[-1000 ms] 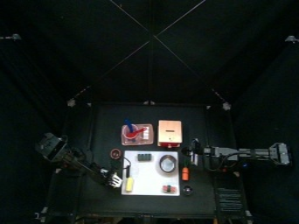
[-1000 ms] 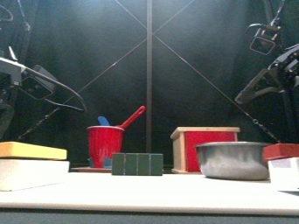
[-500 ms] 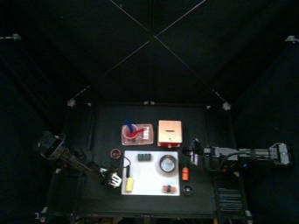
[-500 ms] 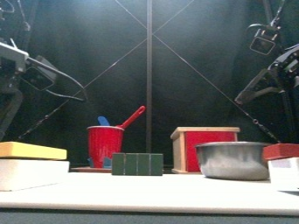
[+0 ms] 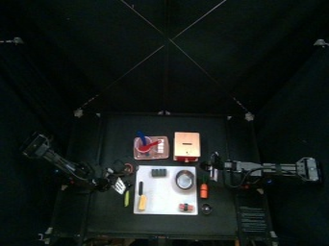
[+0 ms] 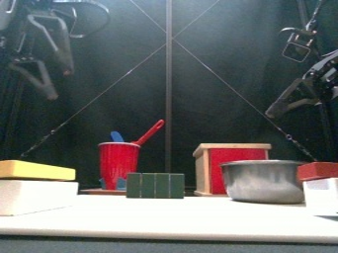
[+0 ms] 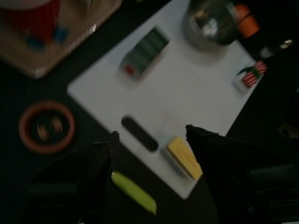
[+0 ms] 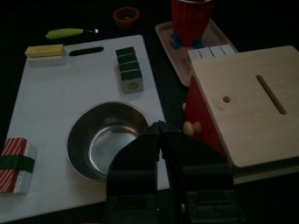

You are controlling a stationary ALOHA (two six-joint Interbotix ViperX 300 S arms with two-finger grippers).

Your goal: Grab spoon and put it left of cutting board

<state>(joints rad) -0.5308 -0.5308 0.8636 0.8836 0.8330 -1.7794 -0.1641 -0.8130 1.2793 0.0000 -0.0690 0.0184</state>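
Spoon: the spoon (image 5: 127, 190) lies flat on the desk (image 5: 96, 135), just beside the left edge of the cutting board (image 5: 174, 202) and not on it; the left wrist view shows the same (image 7: 132, 191).
Long axis: it runs about parallel to that left edge of the board.
Left fingers: the left gripper (image 7: 152, 133) is wide open and holds nothing; the fingers (image 7: 108, 150) hang above the desk, left of the board.
Direction from fingers: in the top view the spoon is close beside the left gripper (image 5: 113, 183), on its board side and lower down on the desk.
Nearer arm: the left one, clearly; the right gripper (image 5: 216, 165) rests beyond the board's right side, its fingers together and empty.
Step judged: the spoon seems to be at its goal place, so the left arm probably needs only to go clear of it.
Risk: a low move of the open fingers could push the spoon onto the board.
Writing: no brand, label or text can be read.
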